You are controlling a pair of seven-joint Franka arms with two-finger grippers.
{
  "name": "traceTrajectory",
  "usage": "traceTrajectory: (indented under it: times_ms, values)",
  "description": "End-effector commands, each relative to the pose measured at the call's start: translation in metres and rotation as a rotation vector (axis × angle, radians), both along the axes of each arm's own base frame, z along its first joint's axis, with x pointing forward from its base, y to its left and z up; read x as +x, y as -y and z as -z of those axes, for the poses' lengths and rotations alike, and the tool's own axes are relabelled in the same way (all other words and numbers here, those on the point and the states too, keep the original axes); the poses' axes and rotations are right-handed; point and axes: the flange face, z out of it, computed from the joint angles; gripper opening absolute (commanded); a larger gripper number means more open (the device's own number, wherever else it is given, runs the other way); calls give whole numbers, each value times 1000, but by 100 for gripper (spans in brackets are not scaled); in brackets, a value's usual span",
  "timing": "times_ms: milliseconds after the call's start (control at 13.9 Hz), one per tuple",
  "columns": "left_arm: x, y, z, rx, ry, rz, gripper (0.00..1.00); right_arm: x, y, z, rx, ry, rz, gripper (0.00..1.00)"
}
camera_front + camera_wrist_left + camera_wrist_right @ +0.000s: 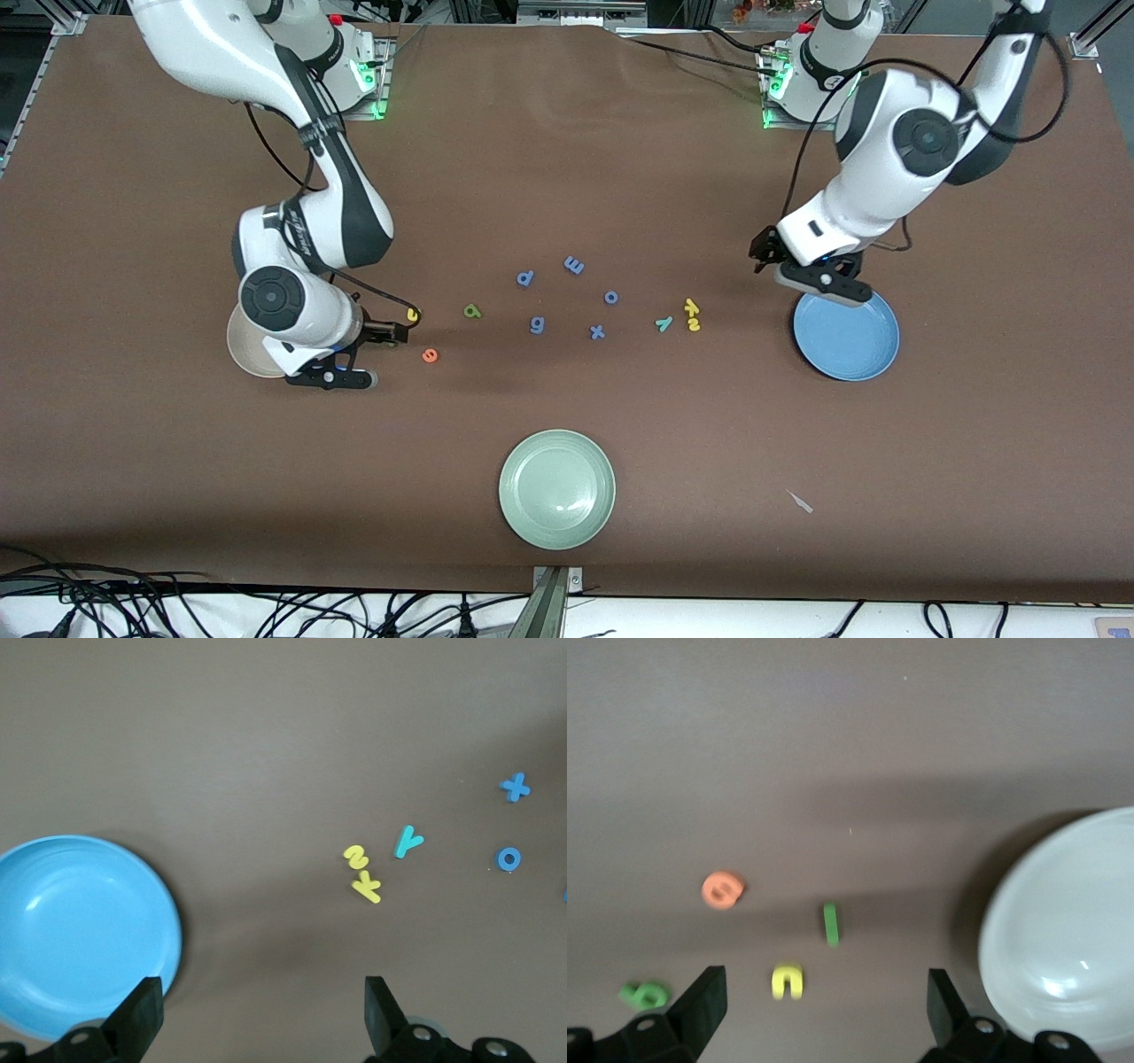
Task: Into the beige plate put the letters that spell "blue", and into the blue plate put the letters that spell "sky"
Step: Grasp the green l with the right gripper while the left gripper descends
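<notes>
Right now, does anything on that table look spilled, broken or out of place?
Nothing looks broken or spilled. One oddity: a small pale scrap lies alone on the brown table, toward the left arm's end and nearer the front camera than the blue plate. It looks like stray litter rather than one of the foam letters.

Beige plate (237,347) mostly hidden beneath the right arm's end effector (341,359)

I see a brown desk (567,159), a bright blue plate (846,341), a beige plate (241,350), a pale green plate (556,489), an orange "e" (430,355), a yellow "u" (412,314) and a teal "y" (664,323).
</notes>
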Motion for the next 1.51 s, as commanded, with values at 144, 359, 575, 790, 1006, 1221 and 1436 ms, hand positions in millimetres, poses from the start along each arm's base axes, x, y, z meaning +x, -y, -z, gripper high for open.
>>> traceTrajectory:
  times_ms: [144, 359, 575, 790, 1006, 1221, 1436]
  values:
    - [1, 16, 30, -4, -48, 22, 100, -35, 6, 53, 29, 54, 7, 100]
    - [-1, 8, 57, 9, -129, 32, 100, -44, 1, 64, 47, 68, 5, 99]
    - [3, 35, 96, -42, -142, 5, 100, -48, 2, 78, 48, 73, -10, 86]
    - [-7, 67, 142, -67, -148, 5, 100, -48, 2, 80, 48, 73, -11, 43]
    - [-8, 78, 176, -46, -109, 18, 100, -48, 2, 80, 47, 70, -11, 8]
    - [-2, 78, 174, -48, -98, 12, 100, -46, 5, 77, 45, 64, -18, 0]
    - [-7, 87, 183, -44, -111, 20, 97, -34, 20, 43, 33, 8, -39, 0]
